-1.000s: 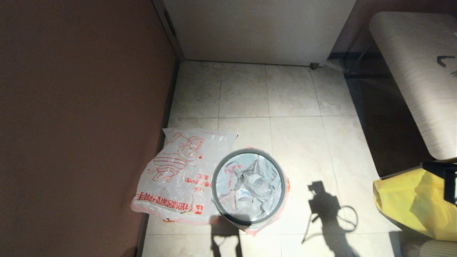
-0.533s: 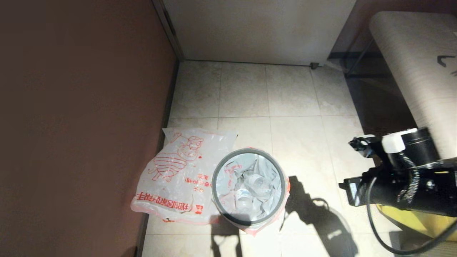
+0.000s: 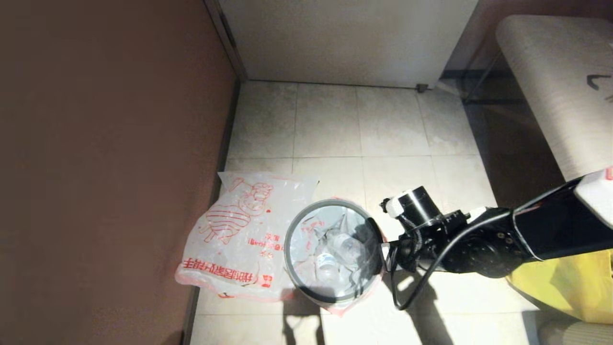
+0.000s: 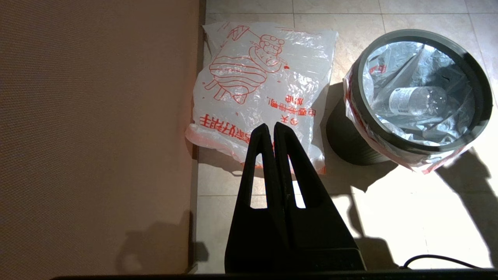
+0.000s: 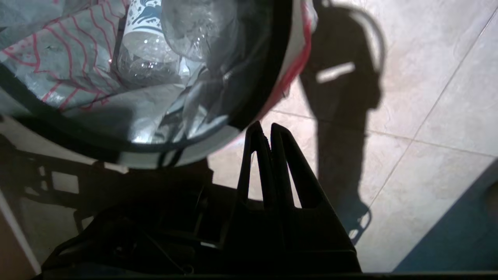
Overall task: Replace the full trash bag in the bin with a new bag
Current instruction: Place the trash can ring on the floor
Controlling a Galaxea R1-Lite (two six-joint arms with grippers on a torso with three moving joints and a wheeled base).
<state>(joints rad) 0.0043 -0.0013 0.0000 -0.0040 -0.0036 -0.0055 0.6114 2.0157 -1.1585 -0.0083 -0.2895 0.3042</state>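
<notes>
We see a pale tiled floor (image 3: 392, 129) carrying everything here. The bin (image 3: 334, 253) stands on it, and the new bag (image 3: 234, 235) lies flat just beside the bin, against the brown wall (image 3: 105, 158). A big yellow bag (image 3: 565, 282) sits well apart on the other side.

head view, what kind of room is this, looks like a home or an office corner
Probably an indoor corner of a home or office, though that is not certain. A tiled floor meets a brown wall, a small lined bin holding empty bottles stands there, and a pale wood-grain table sits off to the right.
</notes>
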